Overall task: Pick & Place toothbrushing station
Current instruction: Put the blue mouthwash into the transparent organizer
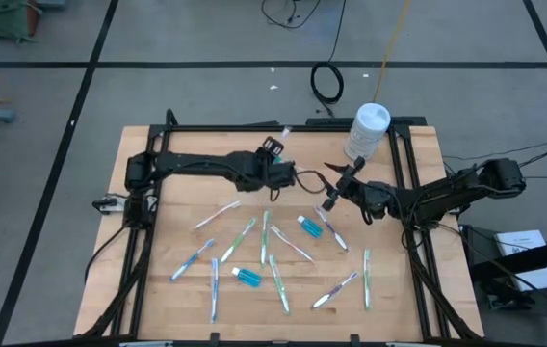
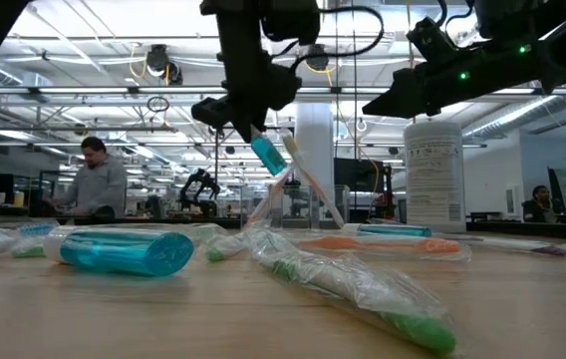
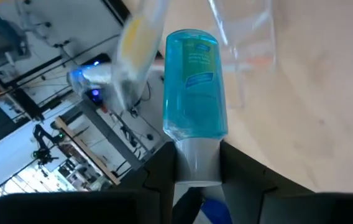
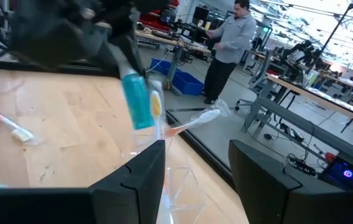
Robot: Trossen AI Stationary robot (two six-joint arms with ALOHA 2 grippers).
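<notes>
Small clear plastic bottle of blue liquid hangs from the left gripper (image 3: 198, 171), jaws clamped on its stiff white cap, the safest hold. Right gripper (image 4: 192, 165) waits nearby above the table (image 1: 399, 299), jaws apart and empty.

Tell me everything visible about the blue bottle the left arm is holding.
The blue bottle is short, translucent blue with a pale printed label and a white cap. The left gripper grips it by the cap; in the low view it hangs tilted, blue end down, above the clear cup holding two toothbrushes, clear of the table.
</notes>
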